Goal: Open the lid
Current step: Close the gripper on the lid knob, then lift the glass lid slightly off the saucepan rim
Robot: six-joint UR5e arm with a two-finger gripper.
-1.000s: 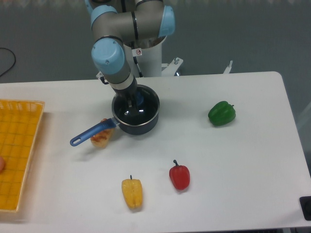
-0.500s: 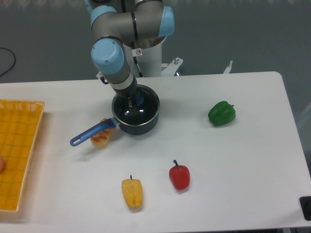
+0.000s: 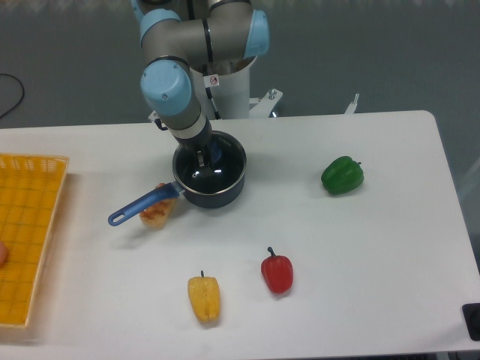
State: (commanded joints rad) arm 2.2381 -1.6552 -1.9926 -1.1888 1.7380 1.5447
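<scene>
— Toward the back edge of the table [image 3: 360, 247], left of middle, that's where the lid [image 3: 217, 171] sits, flat on the dark saucepan [image 3: 211, 189]. You only catch it by the glare on the glass.

— And the gripper [image 3: 208, 158]?

— Right down over the lid's centre, fingers around the little blue knob [image 3: 215, 154], I think. From where I stand I can't tell whether they're pinched on it or just flanking it; the wrist hides too much.

— So which step is this?

— The grasp, I'd say. The lid is not yet lifted. Next it wants a firm pinch on the knob and a straight pull upward, so the pan doesn't drag along by its blue handle [image 3: 141, 205].

— Anything inside the pan?

— Can't make out; it's dark under the glass. Something orange-brown [image 3: 156, 214] lies just beside the handle. At the left edge there's a yellow basket [image 3: 28, 232] with a pale thing barely showing at its edge.

— The rest?

— A green pepper [image 3: 343, 174] toward the right edge, a red pepper [image 3: 277, 271] and a yellow pepper [image 3: 204, 298] nearer the front.
</scene>
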